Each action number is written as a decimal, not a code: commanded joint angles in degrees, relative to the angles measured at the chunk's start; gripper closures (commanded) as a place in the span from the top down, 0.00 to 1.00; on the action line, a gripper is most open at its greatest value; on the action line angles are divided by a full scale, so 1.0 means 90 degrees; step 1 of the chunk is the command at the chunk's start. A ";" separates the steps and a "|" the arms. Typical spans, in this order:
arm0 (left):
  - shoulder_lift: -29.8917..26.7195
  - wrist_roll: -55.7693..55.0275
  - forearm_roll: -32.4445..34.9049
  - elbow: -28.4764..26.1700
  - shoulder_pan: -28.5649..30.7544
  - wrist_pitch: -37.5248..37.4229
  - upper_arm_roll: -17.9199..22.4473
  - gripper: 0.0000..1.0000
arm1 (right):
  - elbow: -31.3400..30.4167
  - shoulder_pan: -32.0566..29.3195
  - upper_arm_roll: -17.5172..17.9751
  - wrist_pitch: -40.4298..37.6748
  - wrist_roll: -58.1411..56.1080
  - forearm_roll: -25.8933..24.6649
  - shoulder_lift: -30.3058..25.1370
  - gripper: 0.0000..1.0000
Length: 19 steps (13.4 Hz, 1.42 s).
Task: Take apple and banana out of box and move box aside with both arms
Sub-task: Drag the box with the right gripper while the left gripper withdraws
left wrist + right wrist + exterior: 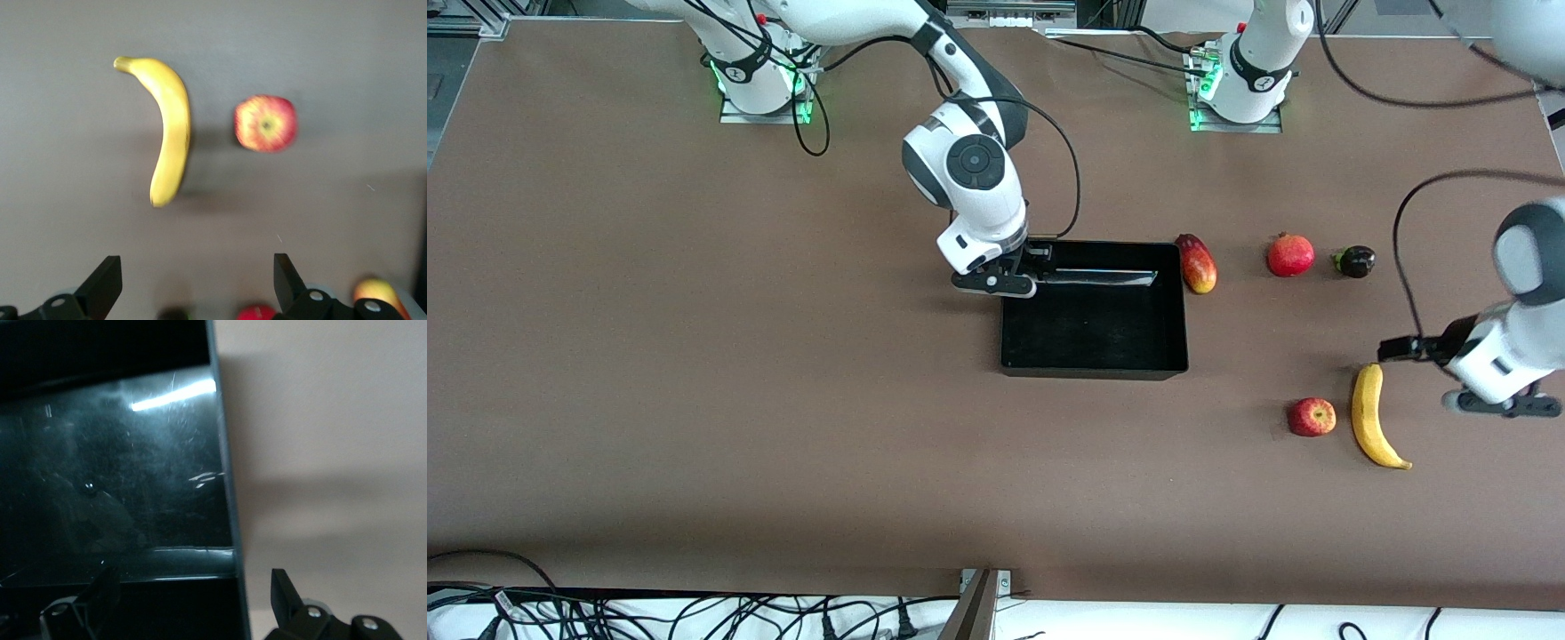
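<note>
The black tray (1094,367) lies mid-table, empty. My right gripper (1003,284) is at its corner toward the right arm's end, open, still above the tray, with one finger over either side of the tray wall (225,487); the gripper (193,597) has not closed on the wall. The yellow banana (1372,418) and the red apple (1312,417) lie side by side toward the left arm's end, nearer the front camera than the tray. My left gripper (1489,404) hovers open and empty beside the banana. In the left wrist view, the banana (170,130) and apple (265,123) lie ahead of the gripper (193,283).
A mango (1198,264) lies against the tray's wall toward the left arm's end. A pomegranate (1290,255) and a small dark eggplant (1356,261) lie in a row past it. Cables run along the table's front edge.
</note>
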 commanded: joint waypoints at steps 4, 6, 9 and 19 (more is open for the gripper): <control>-0.1769 0.0048 -0.0051 -0.0031 -0.0741 -0.1444 0.0077 1.00 | 0.0176 0.0176 -0.0114 0.0234 0.0182 -0.0480 0.0471 0.96; -0.2101 -0.0107 -0.0041 -0.0050 -0.1112 -0.1524 0.0223 1.00 | 0.0147 0.0205 -0.0114 0.0244 0.0182 -0.0704 0.0520 0.68; -0.2249 -0.0420 -0.0061 -0.0030 -0.1250 -0.1836 0.0224 1.00 | 0.0118 0.0216 -0.0124 0.0224 0.0104 -0.0822 0.0549 0.03; -0.2249 -0.0733 0.0154 -0.0021 -0.1143 -0.1798 0.0195 1.00 | 0.0021 -0.1569 -0.0153 -0.1902 -0.2168 -0.0589 -0.0904 0.00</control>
